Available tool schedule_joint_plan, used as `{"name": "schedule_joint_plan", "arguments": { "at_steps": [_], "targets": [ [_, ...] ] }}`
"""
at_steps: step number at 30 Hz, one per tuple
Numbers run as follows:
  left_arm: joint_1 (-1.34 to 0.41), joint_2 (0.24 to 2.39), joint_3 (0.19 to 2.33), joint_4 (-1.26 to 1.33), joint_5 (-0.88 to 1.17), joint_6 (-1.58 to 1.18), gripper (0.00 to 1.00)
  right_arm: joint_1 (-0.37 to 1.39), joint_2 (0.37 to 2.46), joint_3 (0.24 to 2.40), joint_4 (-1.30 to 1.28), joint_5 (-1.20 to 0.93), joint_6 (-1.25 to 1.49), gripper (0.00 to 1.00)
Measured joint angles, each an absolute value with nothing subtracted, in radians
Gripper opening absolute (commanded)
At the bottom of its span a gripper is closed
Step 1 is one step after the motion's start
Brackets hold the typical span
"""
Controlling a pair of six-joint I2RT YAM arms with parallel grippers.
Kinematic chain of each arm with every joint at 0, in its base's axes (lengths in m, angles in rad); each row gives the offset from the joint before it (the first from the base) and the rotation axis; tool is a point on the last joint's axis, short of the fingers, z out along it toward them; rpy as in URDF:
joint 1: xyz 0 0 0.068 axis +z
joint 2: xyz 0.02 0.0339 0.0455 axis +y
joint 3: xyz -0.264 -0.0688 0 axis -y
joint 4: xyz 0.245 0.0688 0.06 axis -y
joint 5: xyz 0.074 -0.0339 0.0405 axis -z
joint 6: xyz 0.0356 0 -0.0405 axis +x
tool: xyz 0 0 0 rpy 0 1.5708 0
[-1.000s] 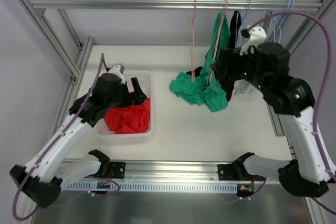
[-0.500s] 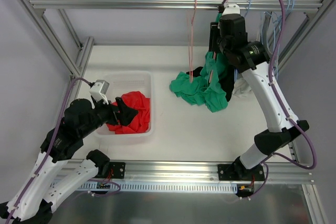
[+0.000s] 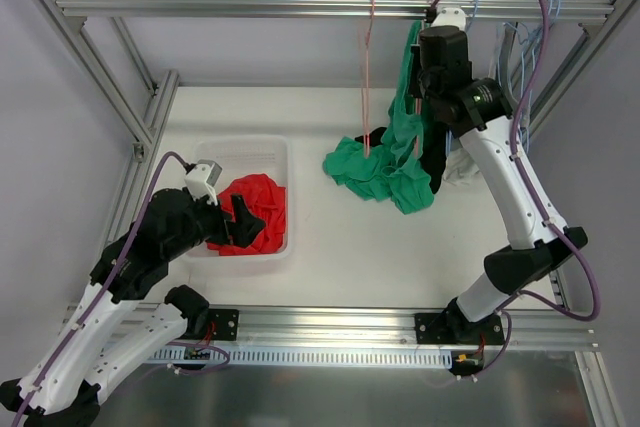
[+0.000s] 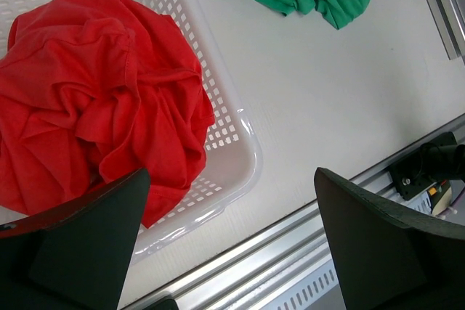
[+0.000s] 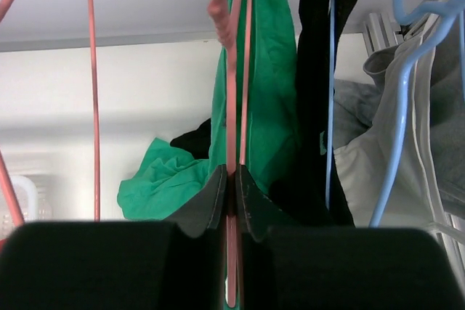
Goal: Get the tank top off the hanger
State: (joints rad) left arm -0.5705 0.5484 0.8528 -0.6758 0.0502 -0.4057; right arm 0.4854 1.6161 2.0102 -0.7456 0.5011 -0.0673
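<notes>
Left hand (image 4: 229, 248) over near edge of basket (image 3: 278, 150), fingers spread wide, holding nothing. Red garment (image 4: 87, 99) heaped inside. Green tank top (image 3: 385, 175) right of basket: draped from pink hanger (image 5: 231, 99) up at far rail (image 3: 250, 5), lower end pooled on tabletop (image 3: 340, 257). Right hand (image 5: 231, 188) pinched tight on pink hanger.

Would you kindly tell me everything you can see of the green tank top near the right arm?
The green tank top is soft, matte fabric, heavily creased. Its upper part hangs stretched in a narrow band along a thin pink hanger under the metal top rail, while its lower part lies bunched on the white table. The right tool is closed on the hanger just in front of the cloth; a black garment hangs beside it.
</notes>
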Motion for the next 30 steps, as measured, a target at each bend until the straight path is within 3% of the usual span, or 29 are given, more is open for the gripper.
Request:
{"name": "schedule_joint_plan", "arguments": {
  "at_steps": [30],
  "targets": [
    [-0.570, 0.586, 0.943, -0.675, 0.157, -0.402, 0.99, 0.356, 1.323, 1.742, -0.540, 0.072, -0.104, 0.00]
  ]
}}
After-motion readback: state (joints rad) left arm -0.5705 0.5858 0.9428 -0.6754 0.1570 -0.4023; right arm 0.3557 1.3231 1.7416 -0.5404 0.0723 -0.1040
